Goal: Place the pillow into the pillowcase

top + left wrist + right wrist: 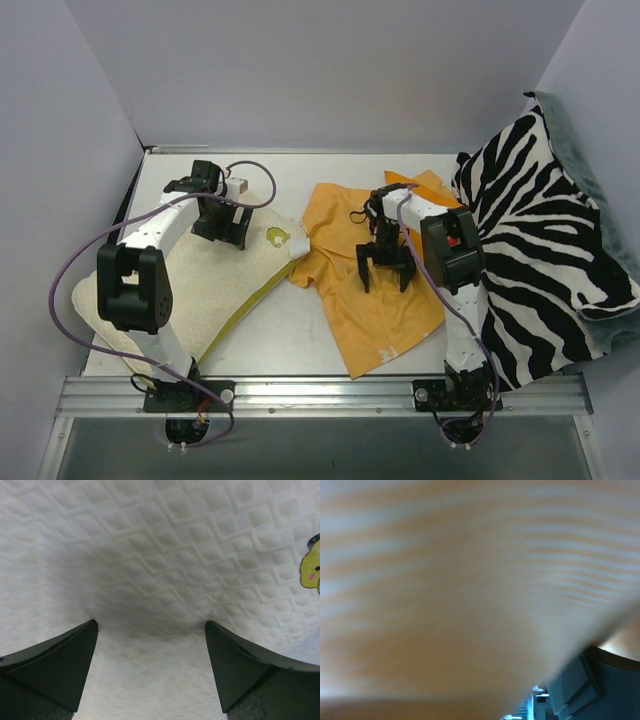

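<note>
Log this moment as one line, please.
left gripper: open, over pillow | right gripper: open, over pillowcase | pillow: not yet in pillowcase

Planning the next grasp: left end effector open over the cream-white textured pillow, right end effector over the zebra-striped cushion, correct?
No: the right end effector hangs over the orange fabric pillowcase, as the top external view shows. The rest holds.

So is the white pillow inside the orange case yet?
No, the pillow lies bare on the table beside the pillowcase.
</note>
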### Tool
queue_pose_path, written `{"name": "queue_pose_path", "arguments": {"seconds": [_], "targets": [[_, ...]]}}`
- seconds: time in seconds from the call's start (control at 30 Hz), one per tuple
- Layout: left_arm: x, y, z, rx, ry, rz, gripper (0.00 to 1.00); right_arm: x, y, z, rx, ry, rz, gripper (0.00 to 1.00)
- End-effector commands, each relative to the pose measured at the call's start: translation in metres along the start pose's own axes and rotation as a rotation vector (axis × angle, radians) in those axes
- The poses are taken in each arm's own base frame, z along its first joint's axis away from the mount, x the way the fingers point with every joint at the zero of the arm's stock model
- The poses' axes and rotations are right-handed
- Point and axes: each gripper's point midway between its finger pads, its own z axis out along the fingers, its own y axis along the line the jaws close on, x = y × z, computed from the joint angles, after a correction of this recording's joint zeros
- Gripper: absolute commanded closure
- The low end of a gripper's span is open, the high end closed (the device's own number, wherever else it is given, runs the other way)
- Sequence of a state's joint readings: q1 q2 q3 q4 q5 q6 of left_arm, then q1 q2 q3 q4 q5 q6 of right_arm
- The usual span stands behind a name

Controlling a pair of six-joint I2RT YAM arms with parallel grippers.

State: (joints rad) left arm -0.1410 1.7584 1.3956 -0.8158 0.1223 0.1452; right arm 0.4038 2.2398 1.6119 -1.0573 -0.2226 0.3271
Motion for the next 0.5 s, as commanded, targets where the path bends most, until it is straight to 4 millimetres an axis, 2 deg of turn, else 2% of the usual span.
{"name": "queue_pose_path", "arguments": {"seconds": [0.0,0.1,0.17,0.2,0.23,0.27,0.37,0.4,0.43,0.47], "targets": [[0.004,-0.006,0.013,0.049,0.001,0.05,0.03,-0.008,-0.04,-0.017,0.091,-0.085,0.043,0.03],[0.015,-0.004,0.04,0.049,0.067,0.044,0.03,-0.013,-0.051,-0.033,0.118,-0.101,0.02,0.03],[0.024,0.003,0.058,0.026,0.127,0.035,0.03,-0.014,-0.049,-0.044,0.116,-0.135,0.012,0.03],[0.025,0.004,0.063,0.03,0.135,0.023,0.07,-0.019,-0.048,-0.054,0.13,-0.177,-0.001,0.02],[0.027,0.005,0.07,0.03,0.153,0.016,0.31,-0.021,-0.046,-0.061,0.152,-0.209,-0.022,0.02],[0.029,0.008,0.073,0.026,0.166,0.009,0.48,-0.024,-0.047,-0.072,0.169,-0.258,-0.033,0.02],[0.024,0.01,0.067,0.001,0.152,-0.005,0.89,-0.043,-0.034,-0.1,0.171,-0.397,-0.071,0.03],[0.02,0.008,0.06,0.007,0.128,-0.006,0.96,-0.048,-0.029,-0.105,0.163,-0.418,-0.088,0.05],[0.009,0.002,0.045,0.025,0.071,-0.015,1.0,-0.058,-0.017,-0.118,0.136,-0.467,-0.099,0.07],[0.004,-0.004,0.035,0.047,0.038,-0.012,1.0,-0.067,-0.008,-0.112,0.11,-0.452,-0.112,0.08]]}}
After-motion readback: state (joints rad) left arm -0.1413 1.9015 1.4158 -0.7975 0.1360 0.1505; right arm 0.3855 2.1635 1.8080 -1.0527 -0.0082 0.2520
